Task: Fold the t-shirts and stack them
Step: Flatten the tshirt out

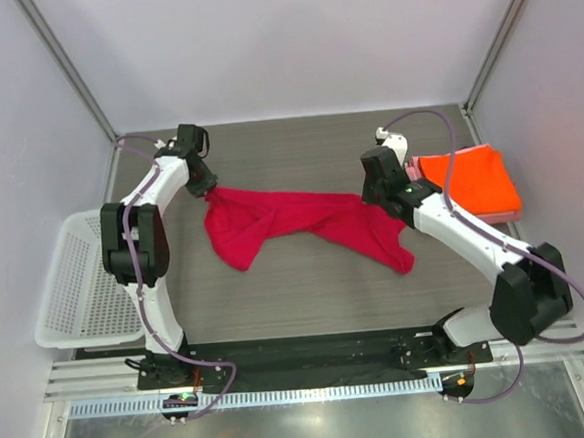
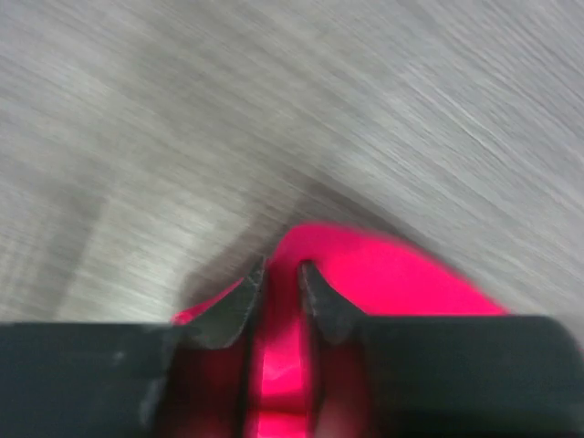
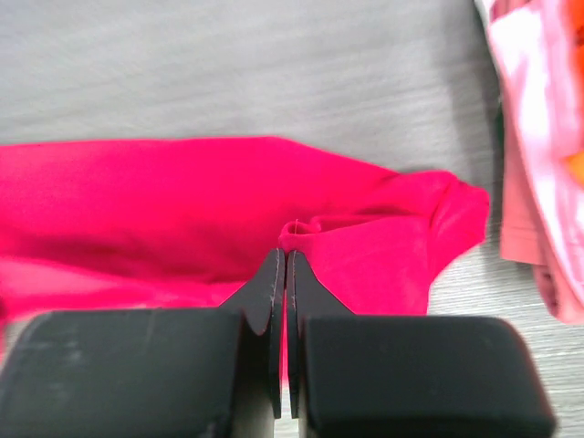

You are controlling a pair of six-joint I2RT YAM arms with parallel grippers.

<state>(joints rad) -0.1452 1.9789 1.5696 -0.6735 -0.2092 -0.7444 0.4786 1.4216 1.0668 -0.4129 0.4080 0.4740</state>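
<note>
Shirts: three counted, one crimson t-shirt (image 1: 302, 223), one orange t-shirt (image 1: 475, 181), one pale pink t-shirt (image 3: 534, 82).
Crimson t-shirt: unfolded, strung out in a rumpled band across the middle of the table (image 1: 307, 143), one lobe sagging toward the near edge at the left, another at the right.
Left gripper (image 2: 281, 274): just opening at the far-left corner of the crimson t-shirt, cloth being let go by the two fingers, only a narrow gap filled with red between them.
Right gripper (image 3: 286, 260): fingers pressed almost together, grasping a small tuck of the crimson t-shirt near its right end.
Stack: orange t-shirt folded flat at the table's far-right corner, lying on top of the pale pink t-shirt; close beside the right gripper, apart from the crimson cloth.
Arms: two, one at each end of the crimson t-shirt.
Basket: one white mesh basket (image 1: 76, 284) at the table's left edge, beside the left arm.
Hard to make out: left wrist view smeared with blur, table grain streaked; pale pink t-shirt seen from above only as a sliver at the orange one's left edge; both stacked shirts cut off by the right border of the right wrist view; number of folds in either impossible to tell.
</note>
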